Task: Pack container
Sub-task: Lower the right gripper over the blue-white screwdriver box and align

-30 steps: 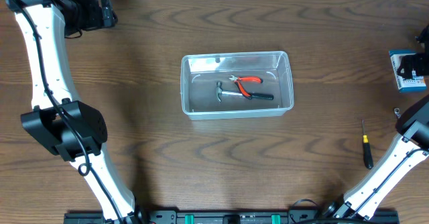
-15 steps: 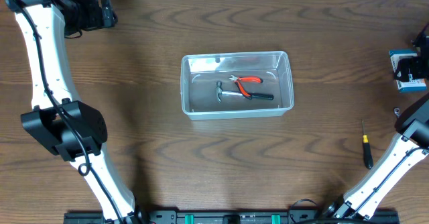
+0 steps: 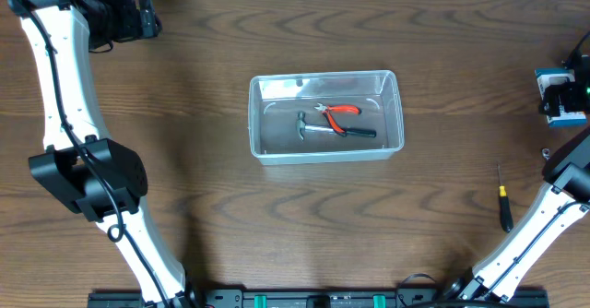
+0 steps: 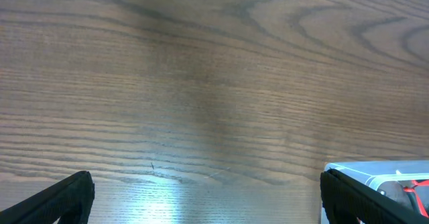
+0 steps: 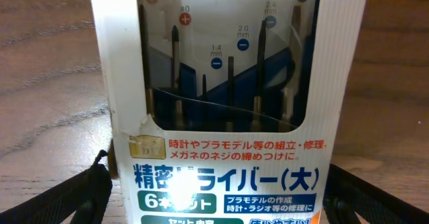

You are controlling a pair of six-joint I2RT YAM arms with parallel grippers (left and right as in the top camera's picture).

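The clear plastic container point(image 3: 254, 124) sits mid-table in the overhead view, holding red-handled pliers point(image 3: 342, 111) and a small hammer point(image 3: 318, 128). Its corner shows in the left wrist view point(image 4: 392, 173). My left gripper point(image 3: 140, 18) is open and empty over bare wood at the far left back point(image 4: 208, 197). My right gripper point(image 3: 573, 88) is at the right edge, over a blue-and-white box of precision screwdrivers point(image 3: 559, 112). In the right wrist view its fingers point(image 5: 221, 197) straddle the box point(image 5: 228, 117), open, one on each side.
A black screwdriver with a yellow band point(image 3: 503, 202) lies near the right front. A small metal piece point(image 3: 547, 151) lies just above it. The table's back edge runs along the top of the overhead view.
My right gripper has lowered slightly over the screwdriver box. The box, the container and the left arm have not moved.
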